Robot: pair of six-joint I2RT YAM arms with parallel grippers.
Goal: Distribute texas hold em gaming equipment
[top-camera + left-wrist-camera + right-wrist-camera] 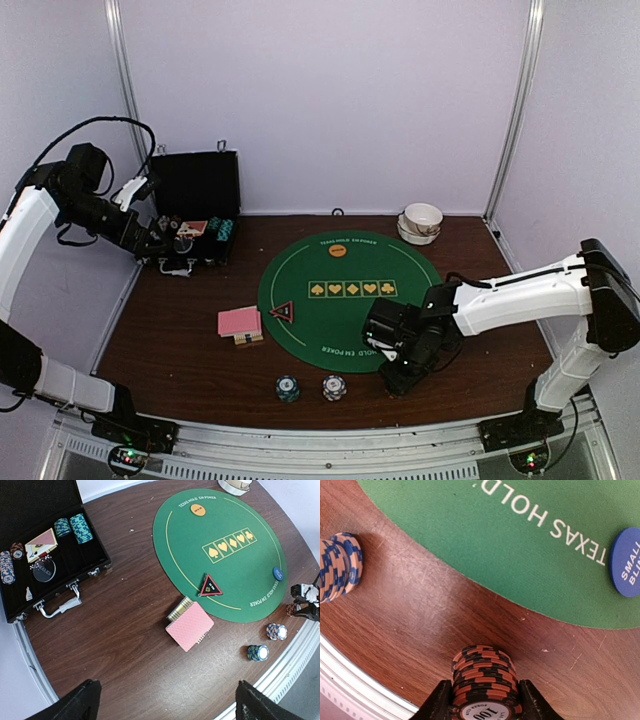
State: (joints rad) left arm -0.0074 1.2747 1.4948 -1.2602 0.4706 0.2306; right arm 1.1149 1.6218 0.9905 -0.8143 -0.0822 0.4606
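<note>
Top view, right gripper [400,372]: low at the near edge of the green mat [300,335]; how far it is parted is unreadable from here.
Top view, left gripper [165,240]: at the open case [195,185], well apart from the mat.
Left wrist view, left gripper: fingers [80,702] spread wide, empty, high above the table [115,645]; cards [190,626] lie just off the mat, triangle marker [211,586] on it.
Right wrist view, right gripper: fingers clamped on an orange-black chip stack [482,672] over bare wood beside the mat; blue button [626,562] near the mat's edge, blue-orange stack [337,567] to the left.
</note>
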